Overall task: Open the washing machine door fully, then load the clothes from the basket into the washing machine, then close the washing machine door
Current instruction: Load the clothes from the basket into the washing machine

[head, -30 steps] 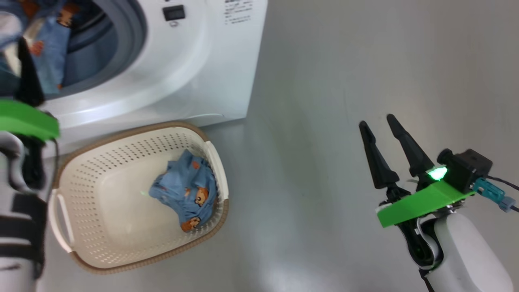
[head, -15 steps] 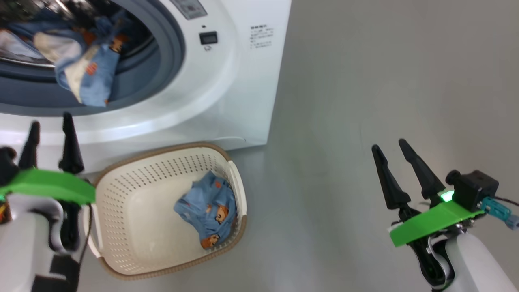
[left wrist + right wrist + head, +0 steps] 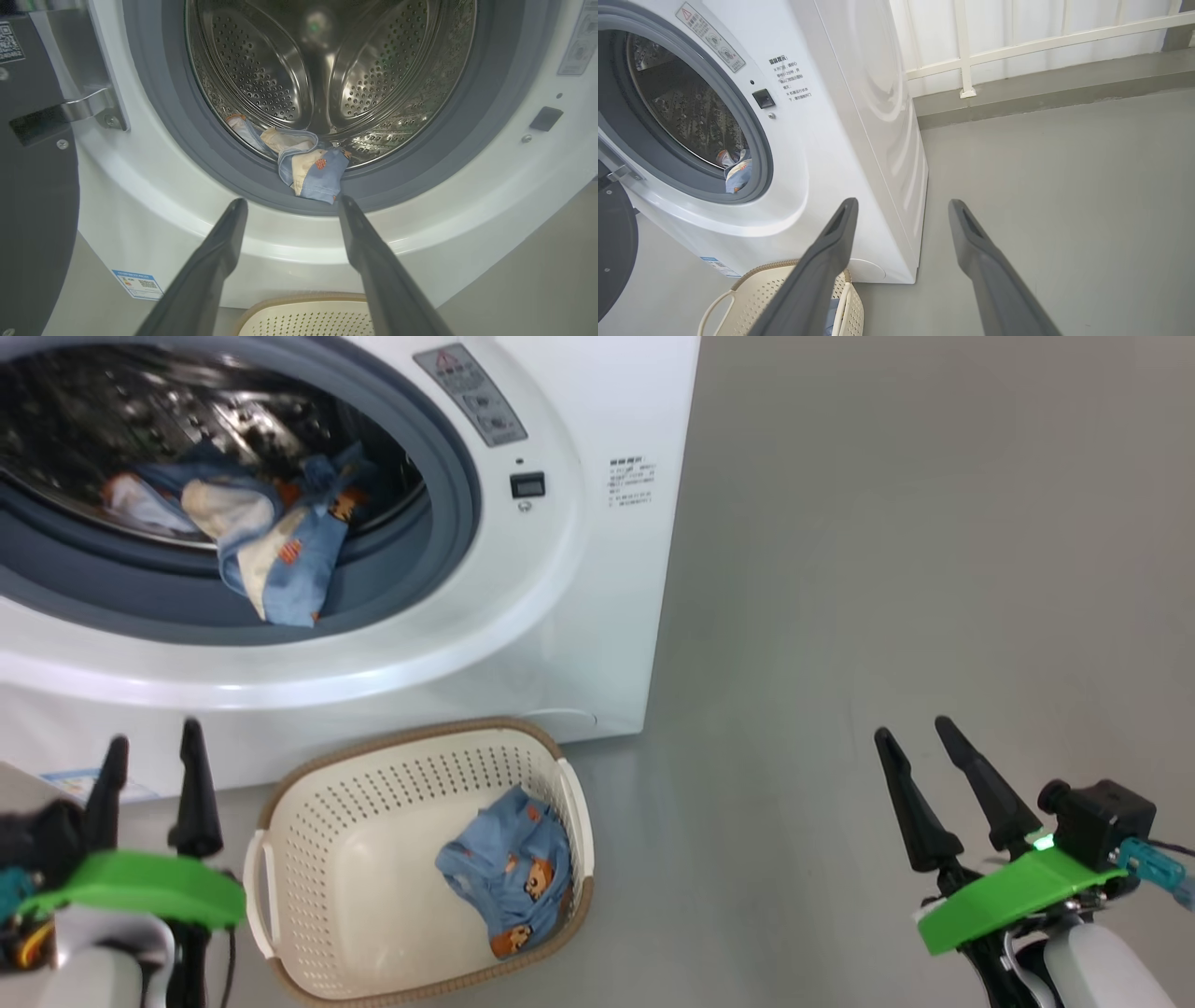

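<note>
A: Where do your pincers stand?
B: Your left pincer (image 3: pixel 154 733) and right pincer (image 3: pixel 913 728) are both spread wide, holding nothing.
A: And the clothes (image 3: pixel 509 882)?
B: One piece lies in the basket (image 3: pixel 317 859) before the washing machine (image 3: pixel 579 616); the rest hang at its mouth, door (image 3: pixel 32 210) open.

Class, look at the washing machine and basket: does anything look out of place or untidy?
Yes. The light blue garment in the washing machine droops out of the drum over the grey gasket, where the door might pinch it on closing. A second garment lies crumpled in the basket.
</note>
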